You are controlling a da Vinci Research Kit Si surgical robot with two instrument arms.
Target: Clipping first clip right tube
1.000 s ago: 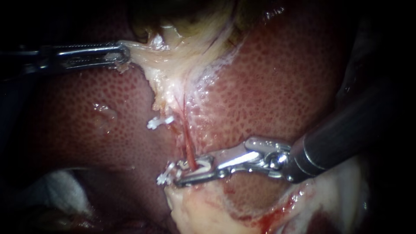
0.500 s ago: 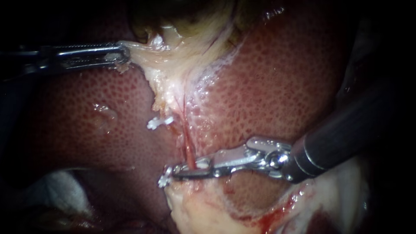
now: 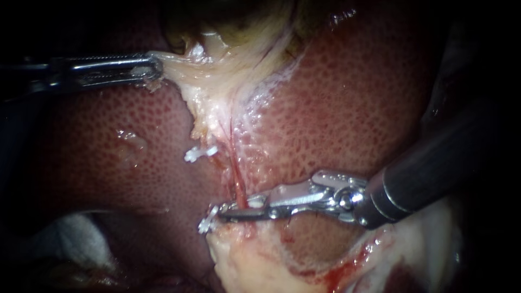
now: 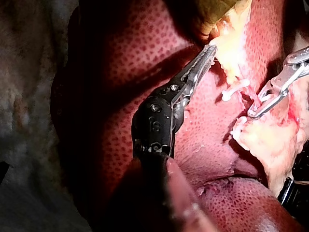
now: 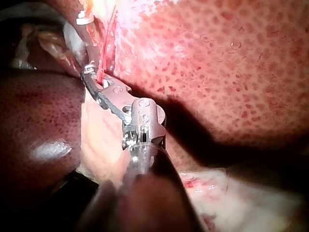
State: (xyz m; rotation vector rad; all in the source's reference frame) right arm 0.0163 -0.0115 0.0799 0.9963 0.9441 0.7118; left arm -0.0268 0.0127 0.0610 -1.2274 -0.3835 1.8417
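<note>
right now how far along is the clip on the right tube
Done: a white clip sits left of the right tube. In hand: the right tool has its jaws still open around that tube; the left tool holds pale tissue taut. Left, I'd guess: close the clip, open and withdraw.

Surgical bench, exposed liver [image 3: 353, 97], left instrument [image 3: 154, 68], right instrument [image 3: 225, 211]
</note>
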